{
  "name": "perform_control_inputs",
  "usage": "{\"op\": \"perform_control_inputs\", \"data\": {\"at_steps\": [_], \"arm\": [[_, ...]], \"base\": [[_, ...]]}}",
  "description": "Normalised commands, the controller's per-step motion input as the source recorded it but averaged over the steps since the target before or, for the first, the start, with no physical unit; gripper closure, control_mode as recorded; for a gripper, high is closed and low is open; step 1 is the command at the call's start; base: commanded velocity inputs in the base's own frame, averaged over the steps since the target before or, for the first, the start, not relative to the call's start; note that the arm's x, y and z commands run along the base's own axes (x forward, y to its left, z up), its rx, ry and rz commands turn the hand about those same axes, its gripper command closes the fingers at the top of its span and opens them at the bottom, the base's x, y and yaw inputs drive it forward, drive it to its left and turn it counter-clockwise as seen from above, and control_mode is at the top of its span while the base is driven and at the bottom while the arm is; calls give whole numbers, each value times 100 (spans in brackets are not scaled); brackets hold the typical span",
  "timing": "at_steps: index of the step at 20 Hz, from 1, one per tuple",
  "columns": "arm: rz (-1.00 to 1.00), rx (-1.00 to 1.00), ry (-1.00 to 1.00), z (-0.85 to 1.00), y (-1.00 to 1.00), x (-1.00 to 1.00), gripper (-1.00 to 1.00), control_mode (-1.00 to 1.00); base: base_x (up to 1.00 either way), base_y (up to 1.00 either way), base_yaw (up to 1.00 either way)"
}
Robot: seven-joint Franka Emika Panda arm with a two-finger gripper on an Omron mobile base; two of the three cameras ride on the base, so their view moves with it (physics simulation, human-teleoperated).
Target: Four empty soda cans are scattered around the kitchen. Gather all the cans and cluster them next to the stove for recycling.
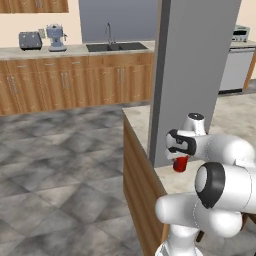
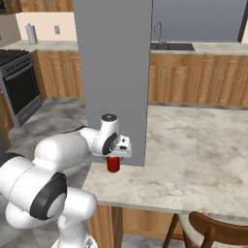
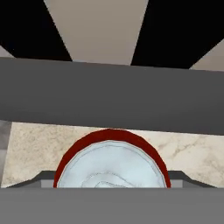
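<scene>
we look across a kitchen with a grey stone-tile floor (image 1: 65, 165), wood cabinets (image 1: 75, 82) along the far wall, and a pale marble island counter (image 2: 193, 150) close to us. a tall flat grey pillar (image 2: 114, 68) stands on the island's left part. on the far counter in the left base view sit a toaster (image 1: 30, 40), a coffee machine (image 1: 56, 37) and a dark sink (image 1: 116, 47) with a faucet. in the right base view the stove (image 2: 17, 80) stands far left, black grates on top and a dark oven door below, well apart from the island.

one soda can (image 2: 114, 164) stands upright on the island, its long axis vertical, just at the near foot of the pillar and near the island's left edge. in the hand view we look straight down on its silver top ringed in red. no brand or writing can be read on it; the markings are too faint.

the gripper (image 2: 116, 156) hangs directly over the can, pointing down, with the can's top between its fingers. we cannot tell whether the jaws are pressed onto the can or stand a little off it. the can's base rests on the marble.

a wooden chair (image 2: 213, 232) back shows at the island's near right.
</scene>
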Motion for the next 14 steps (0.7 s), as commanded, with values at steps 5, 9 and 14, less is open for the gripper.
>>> {"op": "perform_control_inputs", "data": {"at_steps": [5,9,14], "arm": [[0,0,-1,0,0,-3,100,-100],[0,0,-9,28,-1,-26,100,-100],[0,0,0,56,0,-34,100,-100]], "base": [[0,0,0],[0,0,0],[0,0,0]]}}
